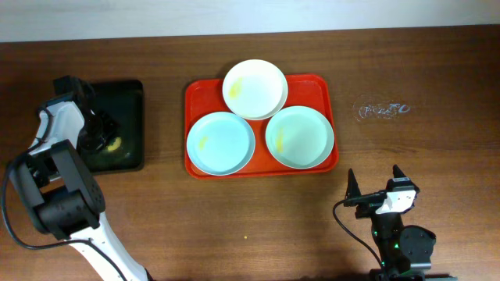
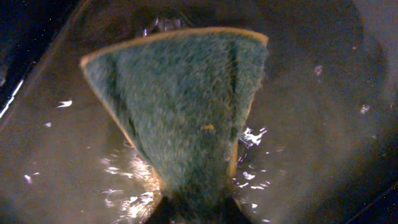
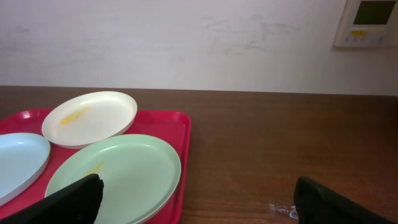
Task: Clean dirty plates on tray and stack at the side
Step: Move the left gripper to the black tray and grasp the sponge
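Observation:
Three plates lie on the red-orange tray: a cream-white plate at the back with a yellow smear, a pale blue plate front left, and a mint plate front right. In the right wrist view they show as the cream plate, a mint plate and the tray. My left gripper is down in the black tray, shut on a green and yellow sponge. My right gripper is open and empty, near the table's front edge, right of the tray.
The black tray holds wet glints of water and a yellow bit. A small white and blue scribble lies on the brown table right of the red tray. A wall with a white panel stands behind.

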`<state>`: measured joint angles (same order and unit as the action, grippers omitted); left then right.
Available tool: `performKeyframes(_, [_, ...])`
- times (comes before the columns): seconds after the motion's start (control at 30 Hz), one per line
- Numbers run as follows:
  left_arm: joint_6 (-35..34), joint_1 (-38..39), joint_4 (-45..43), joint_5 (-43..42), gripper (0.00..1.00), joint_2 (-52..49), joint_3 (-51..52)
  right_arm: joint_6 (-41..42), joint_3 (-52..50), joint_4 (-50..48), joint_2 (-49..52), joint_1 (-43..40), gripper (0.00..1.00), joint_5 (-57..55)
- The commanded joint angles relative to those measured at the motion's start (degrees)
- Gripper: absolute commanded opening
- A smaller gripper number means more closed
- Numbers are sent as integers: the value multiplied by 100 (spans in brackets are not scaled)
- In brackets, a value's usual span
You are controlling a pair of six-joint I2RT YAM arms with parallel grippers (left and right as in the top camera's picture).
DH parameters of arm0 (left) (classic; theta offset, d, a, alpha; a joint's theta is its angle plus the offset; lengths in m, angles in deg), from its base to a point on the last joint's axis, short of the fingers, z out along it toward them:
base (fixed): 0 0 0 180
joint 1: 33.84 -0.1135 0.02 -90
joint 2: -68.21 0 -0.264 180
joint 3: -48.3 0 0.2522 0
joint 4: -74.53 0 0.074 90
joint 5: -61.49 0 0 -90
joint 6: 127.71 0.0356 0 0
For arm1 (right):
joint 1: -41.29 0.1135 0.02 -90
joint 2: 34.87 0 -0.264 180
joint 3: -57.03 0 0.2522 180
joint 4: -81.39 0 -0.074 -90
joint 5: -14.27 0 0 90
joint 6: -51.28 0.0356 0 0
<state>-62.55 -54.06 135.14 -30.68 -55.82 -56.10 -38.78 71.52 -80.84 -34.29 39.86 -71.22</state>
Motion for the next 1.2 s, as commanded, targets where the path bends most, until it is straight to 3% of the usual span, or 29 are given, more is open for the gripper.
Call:
performKeyframes(0.0, [22, -17, -55, 2, 0, 116, 55, -15, -42, 13, -37, 24, 99, -7])
performKeyframes(0.03, [24, -20, -105, 11, 7, 116, 55, -15, -42, 13, -37, 24, 99, -7])
performKeyframes(0.07, [24, -20, -205, 114, 94, 116, 55, -15, -42, 13, -37, 24, 99, -7])
performKeyframes(0.1, [24, -20, -269, 256, 99, 116, 55, -15, -42, 13, -37, 24, 99, -7])
performKeyframes(0.17, [26, -17, -289, 328, 100, 116, 52, -15, -42, 13, -37, 24, 99, -7])
performKeyframes(0.23, [26, -17, -289, 326, 93, 118, 13, -15, -42, 13, -37, 24, 99, -7])
performKeyframes(0.37, [24, -17, -398, 494, 92, 127, -59, -15, -42, 13, -37, 24, 99, -7])
performKeyframes(0.4, [24, -17, -487, 568, 86, 127, -59, -15, -42, 13, -37, 24, 99, -4])
performKeyframes(0.43, [24, -17, -544, 562, 50, 127, -59, -15, -42, 13, -37, 24, 99, -7])
performKeyframes(0.47, [24, -17, -507, 535, 24, 127, -59, -15, -42, 13, -37, 24, 99, -7])
performKeyframes(0.53, [26, -22, -481, 544, 0, 149, -61, -15, -42, 13, -37, 24, 99, -7])
performKeyframes(0.77, [22, 63, -221, 269, 0, 1698, -76, -15, -42, 13, -37, 24, 99, -7])
performKeyframes(0.97, [181, 345, -435, 214, 0, 855, 332, -15, -42, 13, -37, 24, 99, -7])
performKeyframes(1.07, [264, 317, 181, 258, 0, 1694, -238, -15, -42, 13, -37, 24, 99, -7])
performKeyframes(1.17, [173, 444, 236, 33, 0, 2835, -280, -15, -42, 13, -37, 24, 99, -7])
